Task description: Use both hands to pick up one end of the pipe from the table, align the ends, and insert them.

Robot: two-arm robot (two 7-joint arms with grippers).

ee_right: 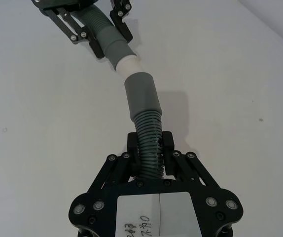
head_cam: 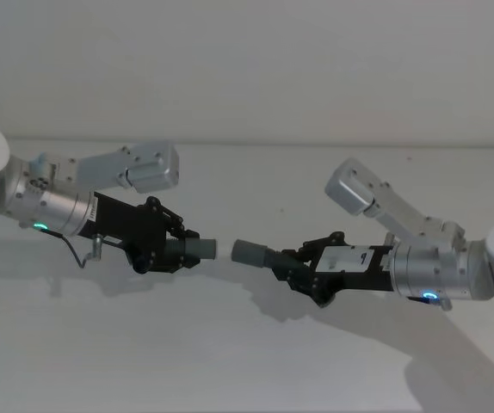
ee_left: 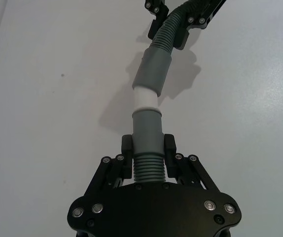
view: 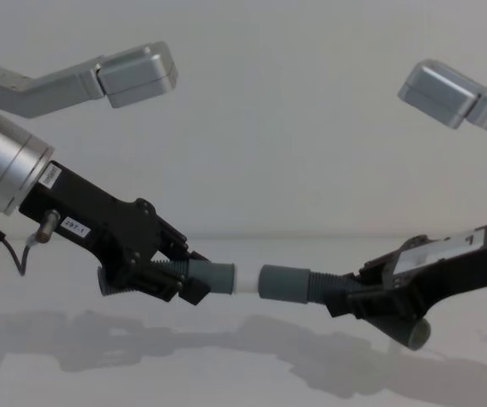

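Both pipe pieces hang above the white table (head_cam: 230,361). My left gripper (head_cam: 163,251) is shut on the ribbed part of one piece (ee_left: 147,131), whose grey cuff and narrow white tip (ee_left: 144,98) stick out toward the right. My right gripper (head_cam: 297,265) is shut on the ribbed middle of the other piece (ee_right: 149,128), and its wider grey cuff (ee_right: 142,94) points left. The two ends face each other nearly in line. The white tip (view: 245,280) reaches the cuff's mouth (view: 265,282); whether it has entered I cannot tell.
Silver arm links (head_cam: 148,168) (head_cam: 363,194) rise behind each gripper. A thin cable (head_cam: 83,254) loops under the left wrist. The pieces' shadows fall on the table below them.
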